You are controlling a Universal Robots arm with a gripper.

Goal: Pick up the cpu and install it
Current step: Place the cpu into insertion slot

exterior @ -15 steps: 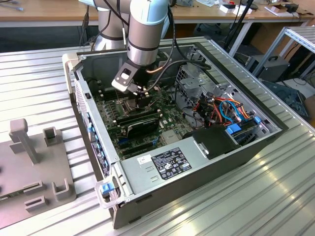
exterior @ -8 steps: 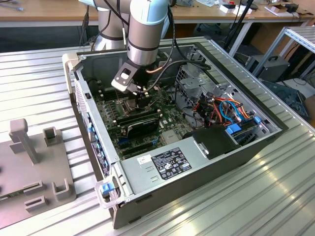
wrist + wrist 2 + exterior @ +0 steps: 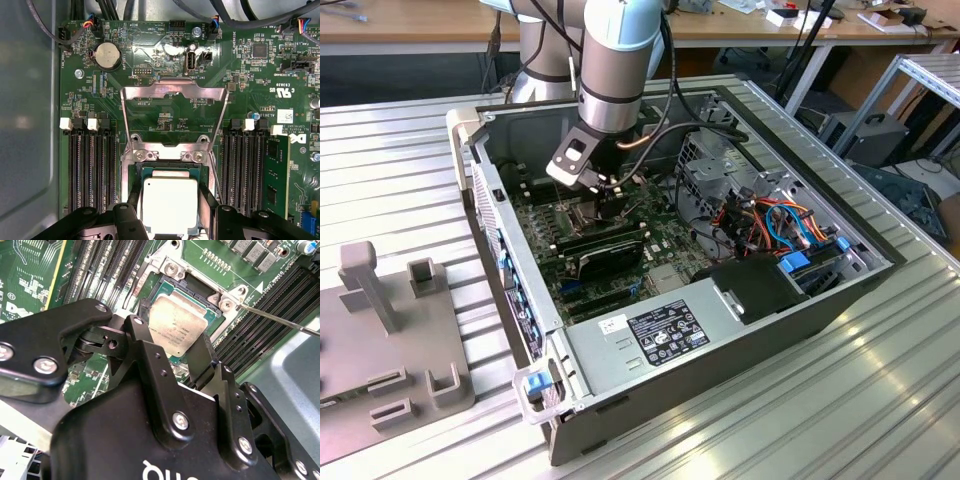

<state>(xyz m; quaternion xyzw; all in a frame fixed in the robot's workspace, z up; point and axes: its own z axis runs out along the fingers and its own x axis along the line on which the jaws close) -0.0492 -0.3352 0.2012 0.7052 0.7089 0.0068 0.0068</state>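
Black matte gripper (image 3: pixel 172 337) nearest, angular fingers (image 3: pixel 202 357) clamped on opposite edges of thin, square, dull-silver cpu (image 3: pixel 177 322), at bright metal socket frame (image 3: pixel 170 266) on green motherboard (image 3: pixel 30 275).

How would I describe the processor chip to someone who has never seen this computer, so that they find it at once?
Look inside the open computer case at the green board. Between its two banks of long black slots sits a metal frame, and there the hand grips the chip. It is the only flat silver-grey square there.
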